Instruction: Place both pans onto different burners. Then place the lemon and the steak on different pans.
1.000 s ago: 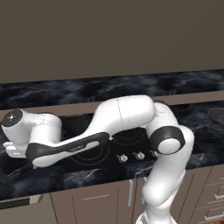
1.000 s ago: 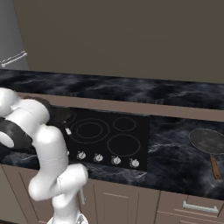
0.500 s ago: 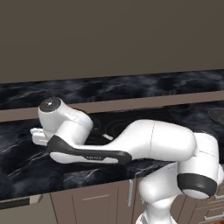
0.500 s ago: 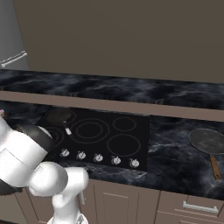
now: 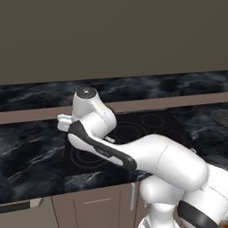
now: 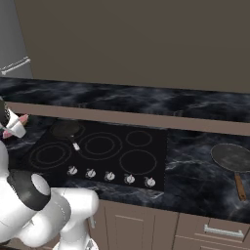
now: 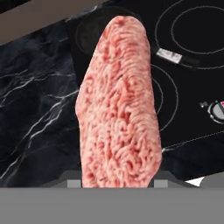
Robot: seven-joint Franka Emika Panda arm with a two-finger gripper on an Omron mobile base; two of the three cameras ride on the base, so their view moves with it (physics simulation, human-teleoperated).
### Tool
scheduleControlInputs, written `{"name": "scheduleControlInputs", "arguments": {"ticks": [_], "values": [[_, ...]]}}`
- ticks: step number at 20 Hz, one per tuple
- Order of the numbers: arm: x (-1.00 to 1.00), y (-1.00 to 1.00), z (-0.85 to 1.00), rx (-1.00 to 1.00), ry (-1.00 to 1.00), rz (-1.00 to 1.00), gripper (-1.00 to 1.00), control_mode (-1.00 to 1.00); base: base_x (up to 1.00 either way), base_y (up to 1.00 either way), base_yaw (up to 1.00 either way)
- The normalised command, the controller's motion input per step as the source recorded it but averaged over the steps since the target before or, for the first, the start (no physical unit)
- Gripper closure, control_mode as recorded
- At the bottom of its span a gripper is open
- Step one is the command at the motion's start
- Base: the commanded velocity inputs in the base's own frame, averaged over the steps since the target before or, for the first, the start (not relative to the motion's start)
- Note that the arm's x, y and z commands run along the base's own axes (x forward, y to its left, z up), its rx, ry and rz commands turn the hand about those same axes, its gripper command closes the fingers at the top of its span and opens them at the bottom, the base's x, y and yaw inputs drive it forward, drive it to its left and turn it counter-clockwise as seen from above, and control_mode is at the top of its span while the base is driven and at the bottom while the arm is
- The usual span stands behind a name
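Gripper with steak, over left edge of cooktop.

Gripper (image 7: 118,183) closed on the steak (image 7: 119,105), jaws part-way apart at its sides; pink slab standing out from the fingertips. Beyond it, the smaller black pan (image 7: 98,28) on a rear burner (image 6: 64,129), light-tipped handle (image 7: 169,55) lying across the glass. Cooktop (image 6: 122,166) rings and a knob (image 7: 217,110) off to one side. Marble counter (image 7: 35,109) to the other side. Well apart, the wider grey pan (image 6: 232,157) on the counter past the cooktop's far side.

No text, label, brand, number or sign can be read on anything here.
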Motion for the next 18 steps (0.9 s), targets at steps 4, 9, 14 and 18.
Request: {"name": "scheduleControlInputs", "arguments": {"ticks": [4, 9, 14, 18], "values": [[0.86, -0.24, 0.01, 0.0, 0.08, 0.0, 1.0, -1.0, 0.0, 0.0, 0.0], [0.85, -0.05, 0.0, 0.0, 0.1, 0.0, 1.0, -1.0, 0.0, 0.0, 0.0], [0.82, 0.0, 0.0, 0.0, 0.1, 0.02, 1.0, -1.0, 0.0, 0.0, 0.0], [0.67, 0.0, -0.09, 0.0, 0.13, 0.02, 1.0, -1.0, 0.0, 0.0, 0.0]]}}
